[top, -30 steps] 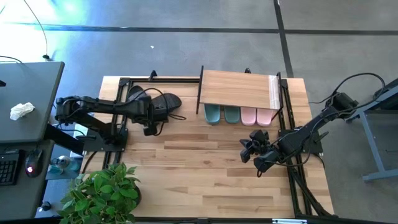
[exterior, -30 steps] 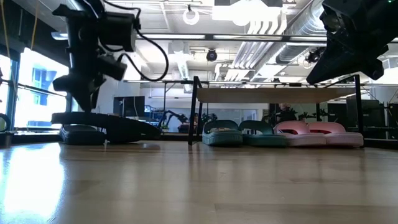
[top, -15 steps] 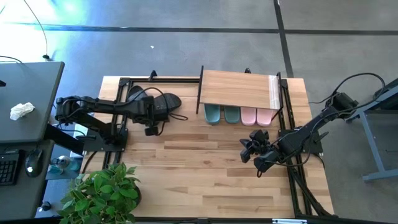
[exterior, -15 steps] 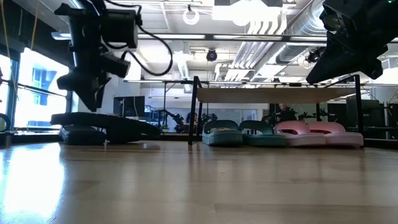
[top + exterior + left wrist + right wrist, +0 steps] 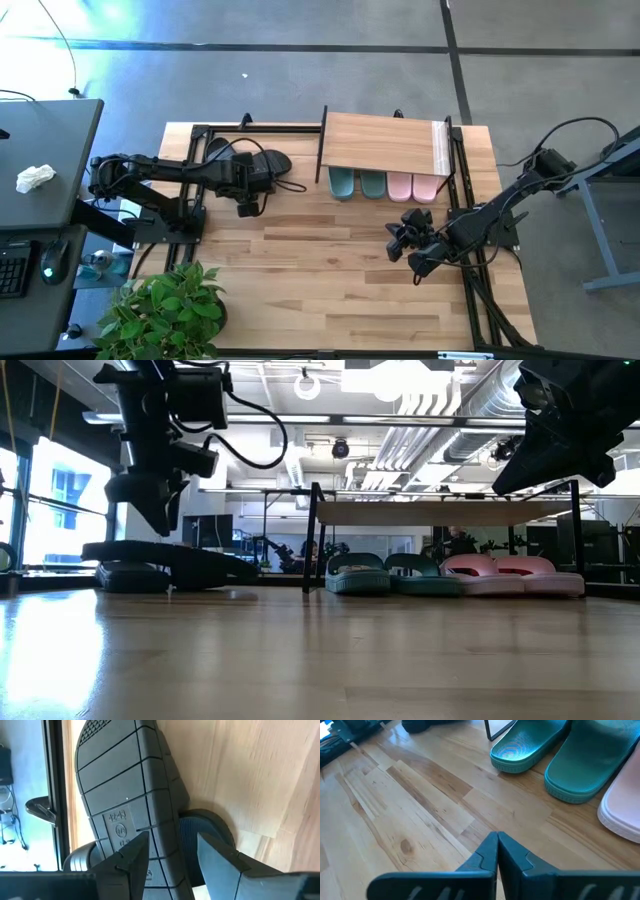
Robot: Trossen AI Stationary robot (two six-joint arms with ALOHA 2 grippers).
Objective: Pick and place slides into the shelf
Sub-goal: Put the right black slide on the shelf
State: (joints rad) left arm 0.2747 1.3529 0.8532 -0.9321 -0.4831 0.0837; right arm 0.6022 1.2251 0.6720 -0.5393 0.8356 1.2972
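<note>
Overhead: the left gripper (image 5: 262,183) is hanging above the black slides (image 5: 262,163) at the far left of the table (image 5: 330,280).
Left fingers: they are standing parted above an upturned black sole (image 5: 130,805), and they are not pressing on it.
Black pair: one slide is lying sole-up across the other, just beside the shelf's left frame.
Shelf (image 5: 385,142): the green slides (image 5: 356,184) and the pink slides (image 5: 412,187) are sitting side by side under its plank, heels sticking out.
Right gripper (image 5: 393,243): it is waiting clenched and empty above bare wood, in front of the shelf.
Near left corner: a potted plant (image 5: 165,310) is standing there.
</note>
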